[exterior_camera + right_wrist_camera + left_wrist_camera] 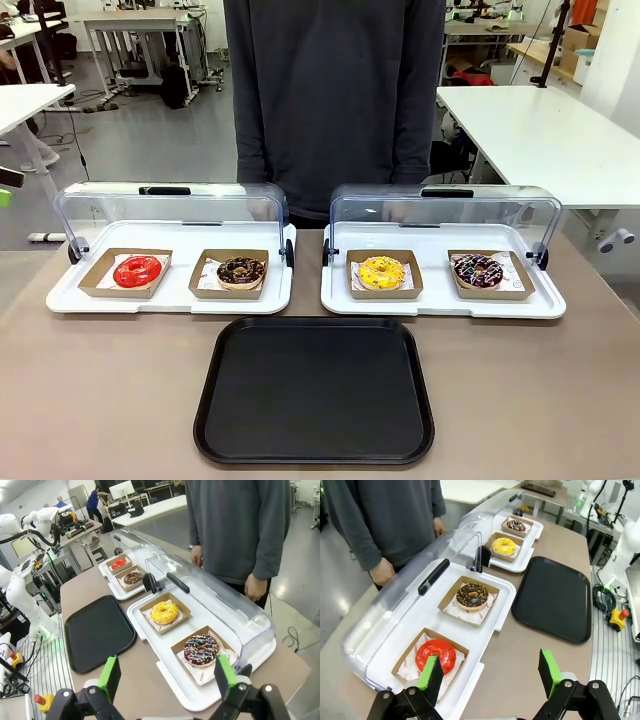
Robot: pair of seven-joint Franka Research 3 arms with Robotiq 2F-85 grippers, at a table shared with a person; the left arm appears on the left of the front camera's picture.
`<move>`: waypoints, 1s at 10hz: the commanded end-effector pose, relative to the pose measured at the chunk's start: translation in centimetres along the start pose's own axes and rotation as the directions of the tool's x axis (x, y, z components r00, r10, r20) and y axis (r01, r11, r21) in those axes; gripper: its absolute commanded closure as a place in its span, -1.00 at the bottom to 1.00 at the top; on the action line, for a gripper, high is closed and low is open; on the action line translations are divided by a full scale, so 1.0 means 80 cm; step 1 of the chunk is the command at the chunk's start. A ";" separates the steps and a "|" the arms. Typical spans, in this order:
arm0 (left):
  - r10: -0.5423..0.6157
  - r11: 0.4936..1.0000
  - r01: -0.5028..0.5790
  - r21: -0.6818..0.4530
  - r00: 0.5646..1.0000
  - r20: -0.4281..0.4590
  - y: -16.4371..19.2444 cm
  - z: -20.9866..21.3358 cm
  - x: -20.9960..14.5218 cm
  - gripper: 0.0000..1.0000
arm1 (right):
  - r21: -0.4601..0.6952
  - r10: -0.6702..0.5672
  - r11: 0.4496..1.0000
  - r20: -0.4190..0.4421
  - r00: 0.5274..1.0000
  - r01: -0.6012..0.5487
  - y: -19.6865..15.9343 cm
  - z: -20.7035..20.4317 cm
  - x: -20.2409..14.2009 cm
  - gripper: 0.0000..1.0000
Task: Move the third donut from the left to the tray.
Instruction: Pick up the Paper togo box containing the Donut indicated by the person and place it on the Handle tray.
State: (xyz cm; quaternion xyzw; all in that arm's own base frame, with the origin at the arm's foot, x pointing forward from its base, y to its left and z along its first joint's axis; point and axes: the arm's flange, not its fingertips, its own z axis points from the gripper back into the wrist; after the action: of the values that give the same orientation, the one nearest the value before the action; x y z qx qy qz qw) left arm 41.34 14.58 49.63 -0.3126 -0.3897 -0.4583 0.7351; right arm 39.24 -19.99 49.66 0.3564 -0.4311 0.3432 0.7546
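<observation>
The yellow-iced donut [381,272] sits in its brown cardboard holder on the left half of the right white tray [440,303]; it also appears as the yellow donut [504,546] and the yellow donut [164,612] in the wrist views. The black tray [314,391] lies bare at the table's front centre, also seen as the black tray [553,597] and the black tray [97,631]. My left gripper [490,672] is open above the table near the red donut. My right gripper [166,676] is open, hovering near the sprinkled chocolate donut.
A red donut [137,270] and a chocolate donut [241,270] sit on the left white tray [170,298]. A sprinkled chocolate donut [478,270] shares the right tray. Both clear lids [445,213] stand raised. A person [335,100] stands at the far side, hands down.
</observation>
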 end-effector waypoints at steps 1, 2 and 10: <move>0.004 1.000 -0.004 -0.011 1.000 -0.006 -0.001 0.000 0.001 -1.00 | 0.007 0.008 1.000 0.013 1.000 -0.008 0.000 0.000 0.002 -1.00; 0.004 1.000 -0.004 -0.011 1.000 -0.006 -0.001 0.000 0.001 -1.00 | 0.007 0.008 1.000 0.013 1.000 -0.008 0.000 0.000 0.002 -1.00; 0.004 1.000 -0.004 -0.011 1.000 -0.006 -0.001 0.000 0.001 -1.00 | 0.007 0.008 1.000 0.013 1.000 -0.008 0.000 0.000 0.002 -1.00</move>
State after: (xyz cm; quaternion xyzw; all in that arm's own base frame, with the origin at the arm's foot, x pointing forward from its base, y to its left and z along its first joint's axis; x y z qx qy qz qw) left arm 41.40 14.50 49.54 -0.3128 -0.3879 -0.4586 0.7358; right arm 39.12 -19.99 49.70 0.3578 -0.4299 0.3437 0.7544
